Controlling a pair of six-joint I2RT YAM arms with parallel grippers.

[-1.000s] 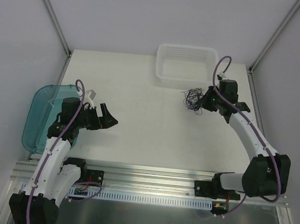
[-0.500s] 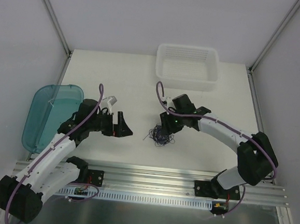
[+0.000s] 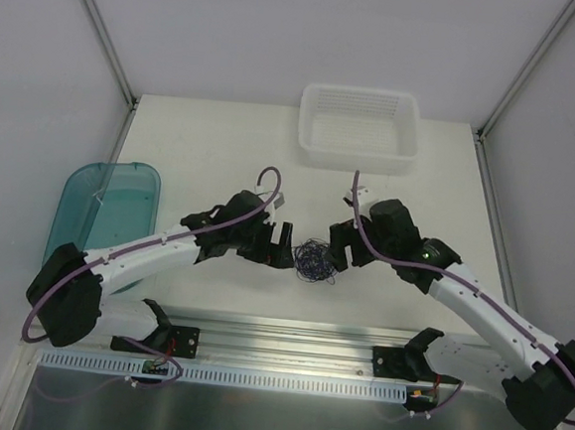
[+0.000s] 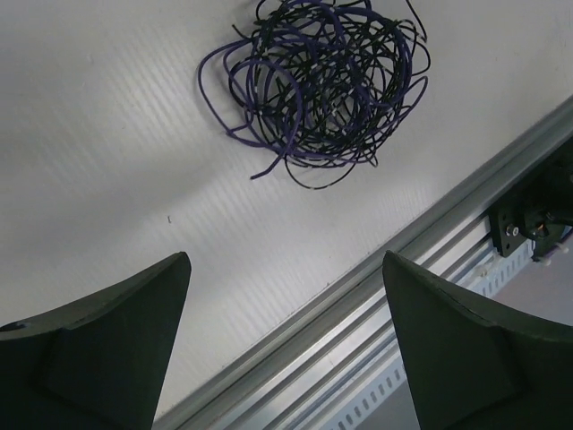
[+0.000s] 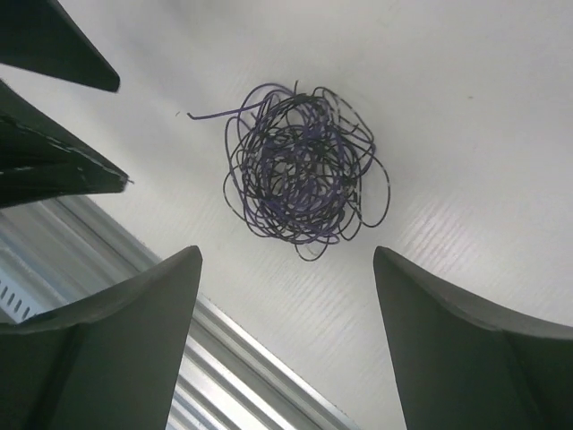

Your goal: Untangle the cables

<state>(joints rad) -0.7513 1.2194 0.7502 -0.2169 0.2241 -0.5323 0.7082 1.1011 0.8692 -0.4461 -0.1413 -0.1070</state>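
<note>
- Now that the right gripper [image 3: 338, 247] has let go and is close by at 3 o'clock, the cables [image 3: 313, 261] lie free on the table [image 3: 223, 150], a tight purple-black clump just past the near rail [image 3: 288, 330].
- The left gripper [image 3: 283, 249] has closed in at 9 o'clock. Both jaws are wide and empty, likely set for a two-sided pull.
- Basket [image 3: 357, 159] at 12 o'clock, well apart.
- One purple tail shows; the inner crossings are unreadable.

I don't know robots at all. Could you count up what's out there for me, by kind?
Cable tangle, purple and black strands in one clump: 1
White basket: 1
Teal see-through tub: 1
Grippers: 2, the left gripper and the right gripper, both open
Total: 5
</note>
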